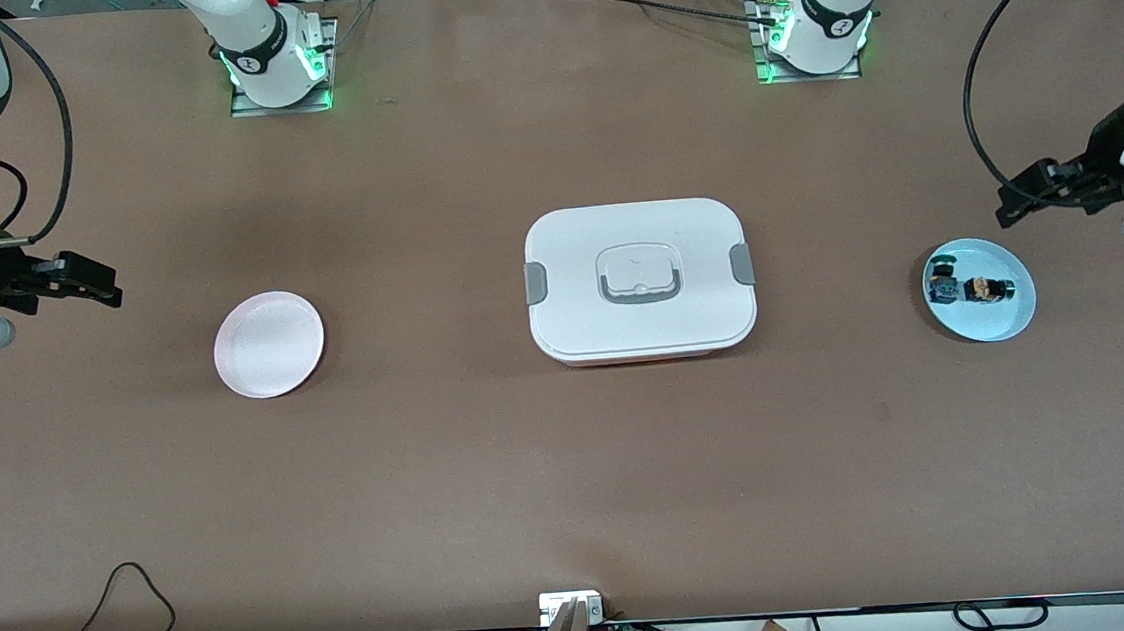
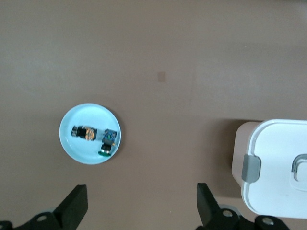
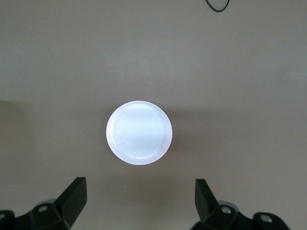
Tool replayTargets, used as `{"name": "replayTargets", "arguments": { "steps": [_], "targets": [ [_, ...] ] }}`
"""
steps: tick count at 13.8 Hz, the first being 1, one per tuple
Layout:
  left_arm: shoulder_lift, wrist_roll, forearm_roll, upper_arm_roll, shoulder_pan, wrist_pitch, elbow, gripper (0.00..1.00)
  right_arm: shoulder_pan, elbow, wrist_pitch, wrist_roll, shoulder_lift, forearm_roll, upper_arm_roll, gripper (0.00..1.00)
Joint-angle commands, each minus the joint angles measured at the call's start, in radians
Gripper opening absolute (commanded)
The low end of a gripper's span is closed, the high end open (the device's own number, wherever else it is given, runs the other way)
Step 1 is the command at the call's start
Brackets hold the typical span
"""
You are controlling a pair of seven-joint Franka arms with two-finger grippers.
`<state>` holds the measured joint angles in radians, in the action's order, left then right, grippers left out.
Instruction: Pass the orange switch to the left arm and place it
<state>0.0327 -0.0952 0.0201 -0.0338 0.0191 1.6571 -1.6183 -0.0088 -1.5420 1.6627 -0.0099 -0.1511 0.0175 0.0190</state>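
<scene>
We see the orange switch (image 1: 987, 289) in the blue plate (image 1: 1014, 320) at the table's left-arm end, w/ left gripper (image 1: 1013, 202) wide, empty above; right gripper (image 1: 90, 282) wide, empty, near the pink plate (image 1: 268, 345); box (image 1: 640, 280) mid-table

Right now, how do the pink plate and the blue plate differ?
Colour: the pink plate is pale pink; the blue plate is light blue.
Contents: the pink plate holds nothing; the blue plate holds the orange switch and a blue-bodied switch.
Position: the pink plate lies toward the right arm's end of the table, the blue plate toward the left arm's end, with the box between them.
Both are small, round and flat on the table.
</scene>
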Motion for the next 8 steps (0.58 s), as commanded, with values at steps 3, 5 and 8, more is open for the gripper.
{"name": "replayTargets", "arguments": {
  "steps": [3, 5, 8],
  "targets": [
    [-0.062, 0.035, -0.037, -0.026, 0.061, -0.005, -0.077, 1.0, -0.014, 0.002, -0.038, -0.013, 0.021, -0.014, 0.009, 1.0],
    [-0.062, 0.037, -0.06, -0.018, 0.061, -0.022, -0.074, 1.0, -0.013, 0.002, -0.034, -0.015, 0.021, -0.005, 0.01, 1.0],
    [-0.06, 0.042, -0.074, -0.02, 0.061, -0.02, -0.072, 1.0, -0.013, 0.002, -0.031, -0.015, 0.021, -0.005, 0.01, 1.0]
  ]
}}
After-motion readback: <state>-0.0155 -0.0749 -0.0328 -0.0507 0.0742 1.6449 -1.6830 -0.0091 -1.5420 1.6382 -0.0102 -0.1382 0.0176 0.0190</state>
